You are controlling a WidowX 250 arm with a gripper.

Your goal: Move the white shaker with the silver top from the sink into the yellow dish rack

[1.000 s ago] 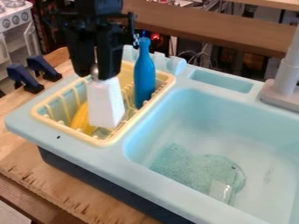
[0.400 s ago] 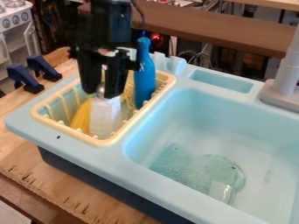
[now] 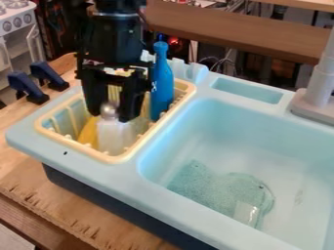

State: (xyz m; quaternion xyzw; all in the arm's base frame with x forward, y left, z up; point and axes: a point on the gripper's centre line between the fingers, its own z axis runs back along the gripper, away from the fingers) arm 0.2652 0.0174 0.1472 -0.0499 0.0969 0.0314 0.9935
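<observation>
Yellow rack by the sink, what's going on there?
A robot arm's gripper is down over the yellow rack, its fingers apart around the silver ball top of a white bottle-like object. That object stands in the rack and seems to rest there rather than hang from the gripper. Beside it lies something yellow, and a blue bottle stands upright in the rack, next to the light blue sink basin.

Dark-blue clamps sat on bench, left; toy stove stood upper left; blue bottle upright, upper centre; grey faucet rose, right.
</observation>
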